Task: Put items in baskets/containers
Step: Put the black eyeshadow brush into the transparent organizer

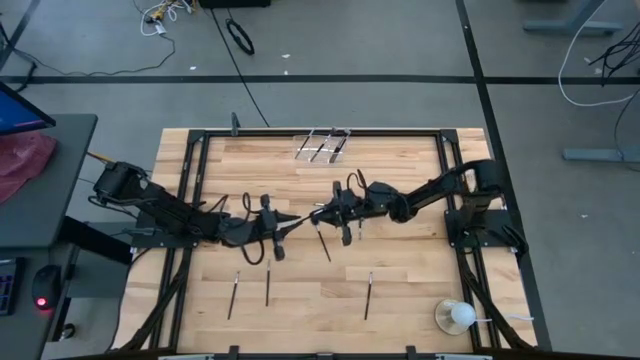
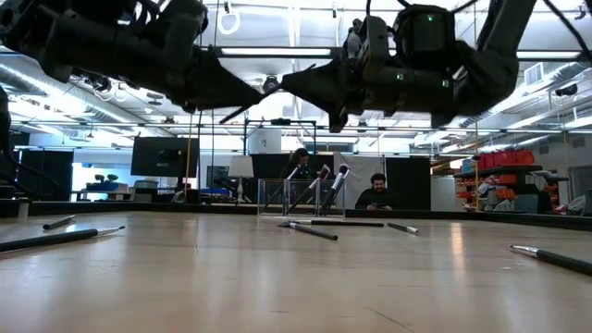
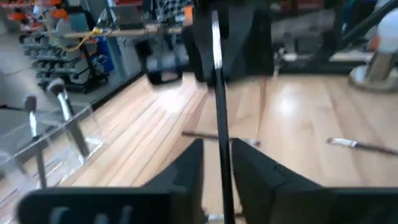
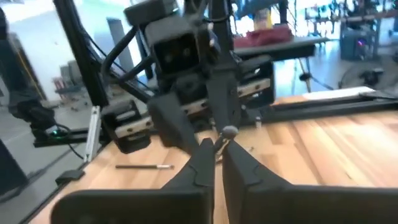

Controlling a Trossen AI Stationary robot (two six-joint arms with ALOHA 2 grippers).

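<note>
A thin black makeup brush (image 3: 219, 124) hangs level above the table's middle, between my two grippers, which point at each other. My right gripper (image 4: 217, 152) is shut on one end of it. My left gripper (image 3: 217, 168) is open, with the brush's handle running between its fingers. The clear holder (image 1: 322, 146) stands at the table's far edge with a few brushes upright in it. More brushes lie flat on the wood: three under the grippers (image 1: 324, 243) and three toward the near edge (image 1: 233, 295) (image 1: 268, 287) (image 1: 368, 296). My right gripper pinches the brush's end with the silver ferrule (image 3: 216, 43) between its two fingers. The fingers come level from the table's right and lie along the brush. The brush sticks out level toward my left gripper, clear of the table. My left gripper's fingers (image 3: 186, 174) stand apart on either side of the handle; whether one touches it I cannot tell.
A white round object on a clear base (image 1: 458, 316) sits at the near right corner. A dark frame (image 1: 200, 135) borders the table's left, far and right sides. People sit in the room beyond the far edge (image 2: 375, 190).
</note>
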